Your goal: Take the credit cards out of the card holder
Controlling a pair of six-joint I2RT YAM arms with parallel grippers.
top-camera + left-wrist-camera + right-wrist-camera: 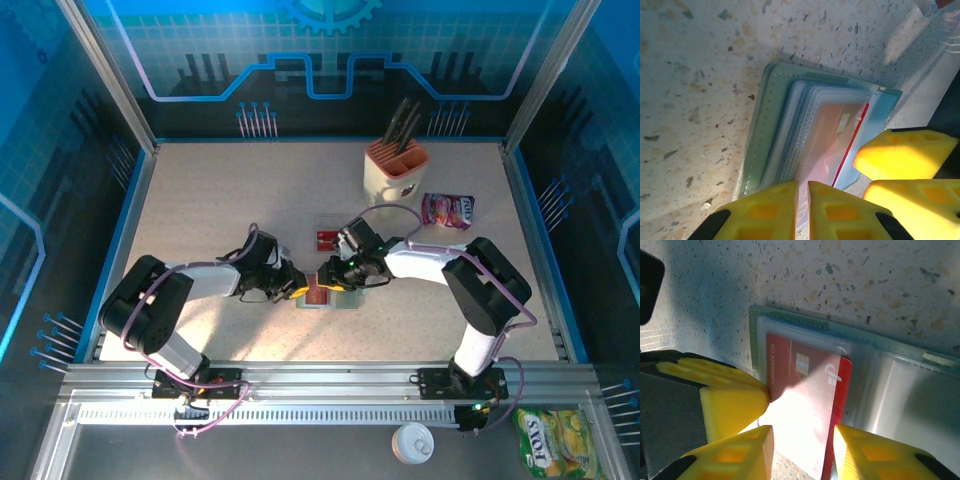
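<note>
pinching a clear sleeve [815, 150], the left gripper [802, 210] is narrowed onto the open card holder [757, 140] at mid-table. the right gripper [802, 455] appears to clamp a red credit card [790, 365] by its edges, still inside its pocket. beyond, a loose red card [327, 240] lies already freed; others probably remain inside.

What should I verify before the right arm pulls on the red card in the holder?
1. Card holder lies open and flat: ok.
2. Left gripper pinches the holder's edge, pinning it: ok.
3. Red card sits between the fingers of the right gripper: ok.
4. Right gripper actually clamping that card: cannot tell.
5. Loose red card lies apart from the holder, out of the way: ok.
</note>
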